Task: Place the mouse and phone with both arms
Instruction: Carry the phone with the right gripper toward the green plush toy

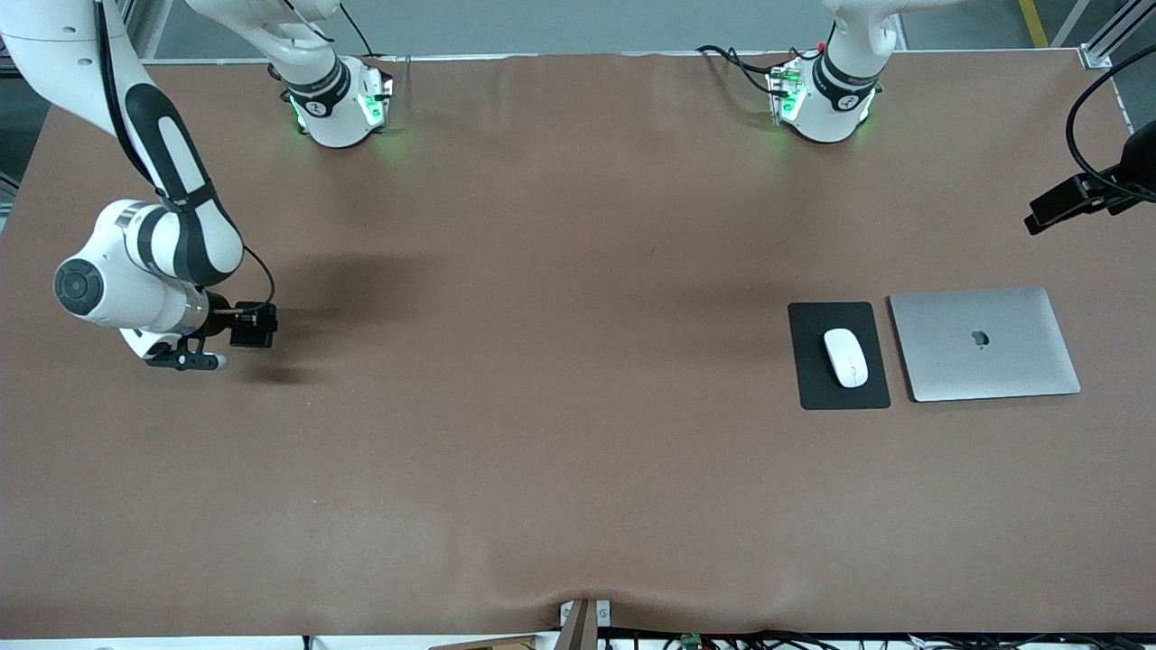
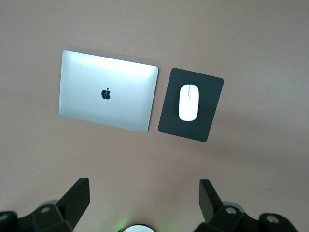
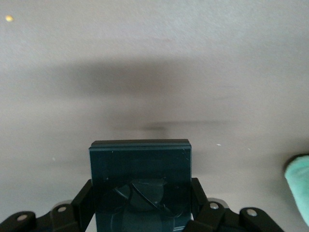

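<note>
While the white mouse (image 1: pixel 845 357) already rests on the black mouse pad (image 1: pixel 838 394) beside the closed laptop (image 1: pixel 984 344) at the left arm's end of the worktop, the phone (image 3: pixel 140 181) is not yet placed. The right end effector (image 1: pixel 200 350) holds it clamped in closed fingers above bare worktop at the right arm's end. High over the mouse pad, the left end effector (image 2: pixel 144 199) waits wide open and empty, so the mouse half seems done.

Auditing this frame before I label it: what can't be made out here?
- Left pincer: front view cuts it off at the edge; only its open fingertips show in the left wrist view.
- Phone: held in the shut right pincer, its lower end cut off by the right wrist view's edge; front view shows just a small dark block.
- Pale green thing: cropped, unidentifiable.
</note>
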You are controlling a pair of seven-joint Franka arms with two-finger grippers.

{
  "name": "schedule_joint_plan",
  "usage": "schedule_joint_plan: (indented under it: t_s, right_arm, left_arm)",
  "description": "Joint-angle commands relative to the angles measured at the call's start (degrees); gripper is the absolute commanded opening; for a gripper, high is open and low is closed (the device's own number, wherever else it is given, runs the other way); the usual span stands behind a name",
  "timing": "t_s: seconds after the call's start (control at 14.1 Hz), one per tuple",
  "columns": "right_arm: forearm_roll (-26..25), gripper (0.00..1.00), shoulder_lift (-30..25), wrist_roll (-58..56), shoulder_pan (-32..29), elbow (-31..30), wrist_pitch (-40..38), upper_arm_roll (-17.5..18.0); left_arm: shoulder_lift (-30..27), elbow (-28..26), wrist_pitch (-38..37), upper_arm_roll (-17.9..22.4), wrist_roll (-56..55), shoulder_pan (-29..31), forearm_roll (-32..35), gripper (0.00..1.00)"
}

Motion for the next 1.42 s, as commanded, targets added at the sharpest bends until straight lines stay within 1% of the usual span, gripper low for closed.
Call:
schedule_joint_plan:
  t_s: [0.0,0.28,0.5,0.64,0.78,0.93,1.0,1.07,1.14,1.21,1.28,1.35]
  right_arm:
    - [-1.2,0.0,-3.8,-4.7,-3.4,-6.6,5.7,0.6]
    - [-1.2,0.0,-3.6,-6.0,-3.6,-11.6,13.7,0.6]
    - [-1.2,0.0,-3.3,-9.0,-4.0,-11.7,14.1,0.6]
    - [-1.2,0.0,-3.1,-9.1,-4.6,-11.9,15.9,0.6]
    - [-1.2,0.0,-2.7,-9.1,-5.0,-11.8,16.0,0.7]
    - [-1.2,0.18,-2.3,-8.6,-5.0,-11.8,16.0,0.7]
    - [-1.2,0.19,-2.3,-8.6,-4.9,-11.8,15.9,0.7]
    - [-1.2,0.29,-2.2,-8.5,-4.9,-11.8,15.9,0.7]
    - [-1.2,0.77,-1.7,-8.5,-5.0,-11.8,16.0,0.7]
    - [-1.2,0.9,-1.6,-8.5,-5.0,-11.7,16.0,0.7]
    - [-1.2,1.0,-1.6,-8.4,-5.0,-11.7,15.9,0.7]
    - [-1.2,1.0,-1.8,-8.4,-5.0,-11.6,15.2,0.8]
  left_arm:
    - [-0.2,-0.3,0.7,0.1,0.8,0.0,-0.7,1.0]
    - [-0.2,-0.3,0.7,0.1,0.8,0.1,-0.7,1.0]
    - [-0.1,-0.3,0.9,0.1,0.8,0.1,-0.7,1.0]
    - [-0.1,-0.3,0.9,0.1,0.8,0.2,-0.7,1.0]
    - [-0.2,-0.3,0.9,0.1,0.8,0.1,-0.7,1.0]
    - [-0.4,-0.3,0.9,0.1,0.8,0.1,-0.7,1.0]
    - [-0.4,-0.3,0.9,0.0,0.8,0.1,-0.7,1.0]
    - [-0.4,-0.4,0.9,0.0,0.7,0.1,-0.7,1.0]
    - [-0.4,-0.4,0.9,0.1,0.8,0.1,-0.7,1.0]
    - [-0.4,-0.4,0.9,0.0,0.7,0.1,-0.7,1.0]
    - [-0.4,-0.4,0.9,0.0,0.7,0.0,-0.9,1.0]
    - [-0.4,-0.4,0.9,0.0,0.7,0.0,-0.9,1.0]
